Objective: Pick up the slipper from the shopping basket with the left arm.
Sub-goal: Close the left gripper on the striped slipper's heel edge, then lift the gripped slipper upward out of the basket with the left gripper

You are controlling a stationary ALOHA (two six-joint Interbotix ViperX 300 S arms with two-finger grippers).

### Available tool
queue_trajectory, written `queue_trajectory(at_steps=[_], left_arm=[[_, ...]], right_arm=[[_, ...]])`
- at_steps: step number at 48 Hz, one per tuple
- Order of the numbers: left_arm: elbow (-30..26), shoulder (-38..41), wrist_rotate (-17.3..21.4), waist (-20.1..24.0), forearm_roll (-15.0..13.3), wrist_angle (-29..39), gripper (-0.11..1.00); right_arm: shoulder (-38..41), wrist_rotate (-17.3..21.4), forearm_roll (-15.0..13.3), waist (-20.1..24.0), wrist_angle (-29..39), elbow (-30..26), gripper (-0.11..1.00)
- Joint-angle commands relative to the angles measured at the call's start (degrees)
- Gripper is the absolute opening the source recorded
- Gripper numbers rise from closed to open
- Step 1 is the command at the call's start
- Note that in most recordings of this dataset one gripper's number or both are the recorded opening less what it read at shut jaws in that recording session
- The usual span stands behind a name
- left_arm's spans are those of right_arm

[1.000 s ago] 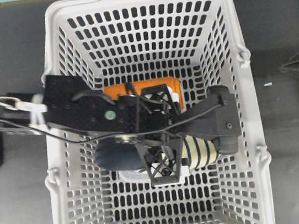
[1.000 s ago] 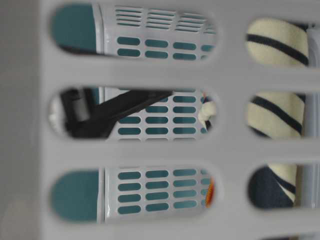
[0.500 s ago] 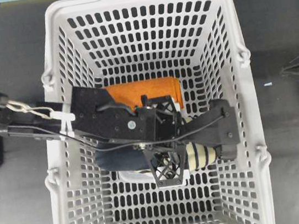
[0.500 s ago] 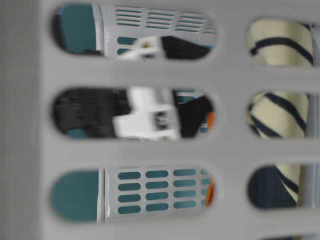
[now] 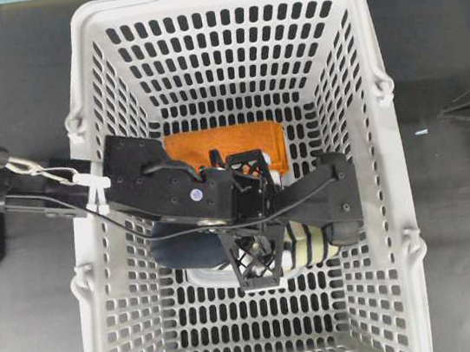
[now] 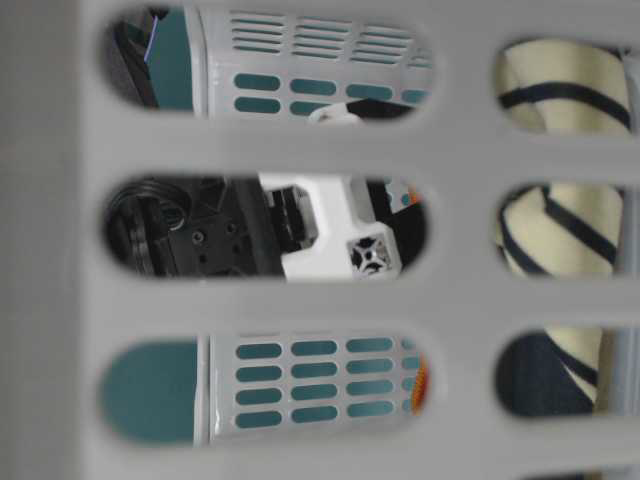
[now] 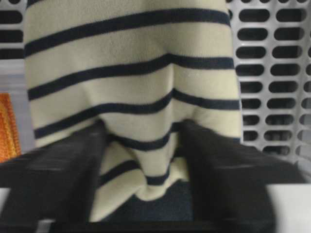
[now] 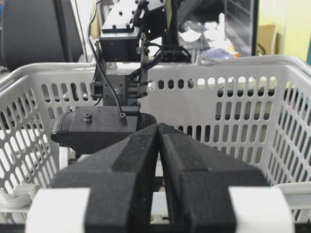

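Left gripper: lowered into the basket; jaws narrowed and pressed into the slipper. The cream striped upper is seen puckered between the two black fingers, with navy lining just below the pinch. Contact on both sides is shown in the wrist view, though that view is blurred, so the firmness of the hold cannot be judged.

Slipper: held between the jaws, inside the basket; striped toe extended beyond the fingertips, dark heel behind them. Whether it is clear of the floor cannot be told.

Cloth: orange, folded, beside the jaws on the basket floor.

Right gripper: outside the basket, well apart from the slipper; fingers brought together, nothing between them.
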Motion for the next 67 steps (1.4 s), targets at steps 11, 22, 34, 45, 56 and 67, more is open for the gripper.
queue_trajectory(at_steps=[11, 22, 34, 45, 56, 67], left_arm=[[-6.1, -2.9, 0.4, 0.0, 0.1, 7.5, 0.06], [-17.6, -3.8, 0.4, -0.3, 0.2, 19.0, 0.06], [-35.1, -3.0, 2.5, -1.3, 0.3, 34.7, 0.06], [-43.3, -0.4, 2.9, -1.4, 0.3, 44.6, 0.06], [-43.2, -0.4, 2.9, -1.2, 0.4, 43.2, 0.06], [-42.9, -0.2, 3.0, -1.1, 0.4, 43.1, 0.06]], right_arm=[[0.4, 0.0, 0.2, 0.1, -0.3, -0.4, -0.01], [0.4, 0.1, 0.2, 0.1, -0.3, -0.4, -0.01], [0.3, 0.0, 0.2, 0.2, -0.3, -0.3, -0.01], [0.3, 0.0, 0.2, 0.1, -0.3, -0.2, -0.01], [0.3, 0.1, 0.2, 0.1, -0.3, -0.2, -0.01], [0.2, 0.1, 0.2, 0.2, -0.3, -0.2, -0.01]])
